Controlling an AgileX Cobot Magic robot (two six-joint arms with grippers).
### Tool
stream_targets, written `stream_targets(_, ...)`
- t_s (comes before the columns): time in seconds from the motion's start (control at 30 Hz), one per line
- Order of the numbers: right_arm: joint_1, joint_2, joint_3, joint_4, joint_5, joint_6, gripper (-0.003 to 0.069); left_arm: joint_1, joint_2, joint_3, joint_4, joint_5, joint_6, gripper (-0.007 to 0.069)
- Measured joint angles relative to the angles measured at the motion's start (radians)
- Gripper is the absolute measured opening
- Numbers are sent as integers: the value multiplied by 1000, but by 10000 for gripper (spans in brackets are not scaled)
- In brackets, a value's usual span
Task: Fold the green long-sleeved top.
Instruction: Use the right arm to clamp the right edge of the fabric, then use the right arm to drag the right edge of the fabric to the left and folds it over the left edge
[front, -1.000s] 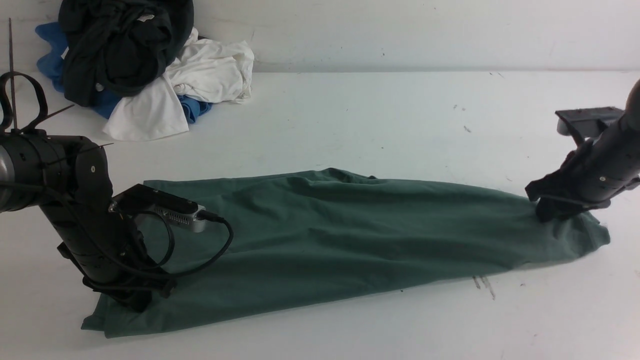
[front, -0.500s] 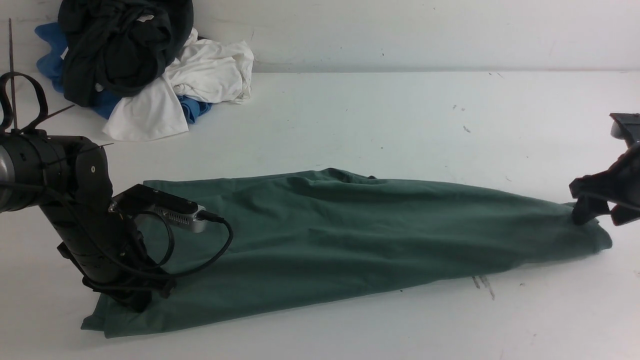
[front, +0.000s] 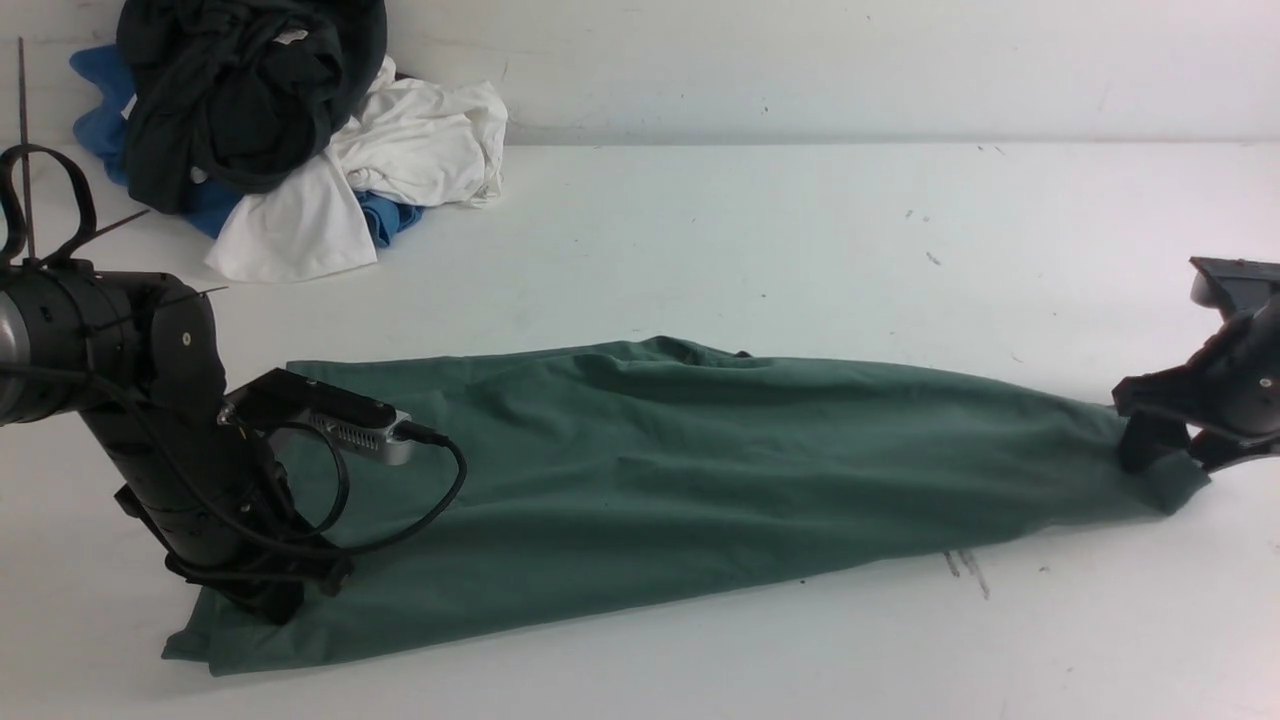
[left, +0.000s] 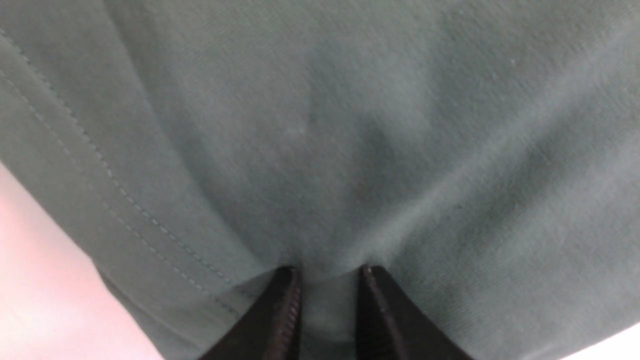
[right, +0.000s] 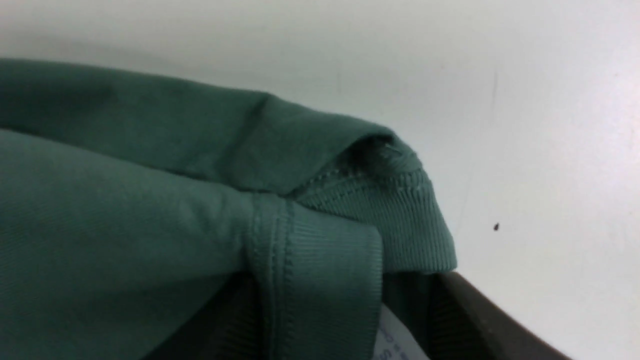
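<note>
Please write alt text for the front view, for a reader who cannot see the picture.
A green long-sleeved top lies stretched across a white table, with the left gripper part open on its left end and the right gripper, jaws apart, at its right end. A pile of black, white and blue clothes sits at the far left.

left arm — bent low, jaws slightly parted | right arm — low, jaws parted wide

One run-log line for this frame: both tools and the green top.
left tool: part open on green top near hem | right tool: open, astride ribbed collar | top: long strip on table
</note>
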Motion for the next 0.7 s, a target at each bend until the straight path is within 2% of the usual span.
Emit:
stream_targets(0.1,0,-33,13,18,27,-52,138,0,0,-1,-6,-1,0,154)
stream_targets(0.17,0,-76,17,23,38,-77,44,0,0,-13,-6,6,0,154)
stream_targets(0.37,0,-223,18,-54,77,-54,24,1,-3,-62,-48,68,0,154)
stream_targets(0.7,0,-415,18,-344,142,136,22,1,-271,-102,-128,128,44,154)
